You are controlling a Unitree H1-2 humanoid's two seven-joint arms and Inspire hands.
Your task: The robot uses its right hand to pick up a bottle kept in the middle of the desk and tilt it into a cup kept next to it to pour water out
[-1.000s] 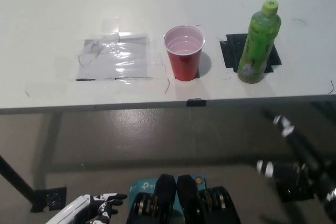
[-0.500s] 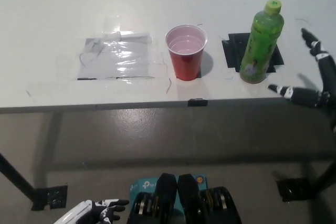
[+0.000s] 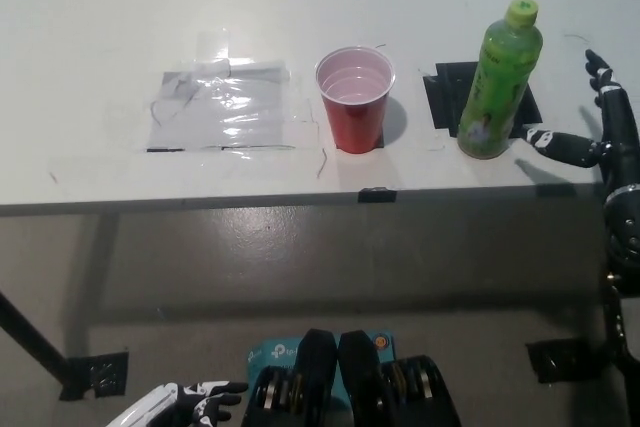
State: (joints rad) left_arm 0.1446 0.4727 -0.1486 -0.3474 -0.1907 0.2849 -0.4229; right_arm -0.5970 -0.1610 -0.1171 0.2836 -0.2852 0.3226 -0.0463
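Note:
A green bottle (image 3: 499,82) with a lime cap stands upright on a black tape patch (image 3: 447,97) on the white desk. To its left stands a red cup (image 3: 353,99), apart from the bottle and with a pale inside. My black right hand (image 3: 592,127) is open over the desk's right edge, just right of the bottle. One of its fingertips (image 3: 538,136) points at the bottle's base without touching it. My white left hand (image 3: 190,405) rests low at the bottom left, below the desk.
A patch of clear, shiny tape (image 3: 222,107) lies on the desk left of the cup. The desk's front edge (image 3: 300,199) runs across the middle of the picture, with a small black clip (image 3: 373,194) on it. Below is grey floor.
My right hand has risen from below the desk's front edge to desk height and closed in on the bottle from the right. Bottle and cup have not moved.

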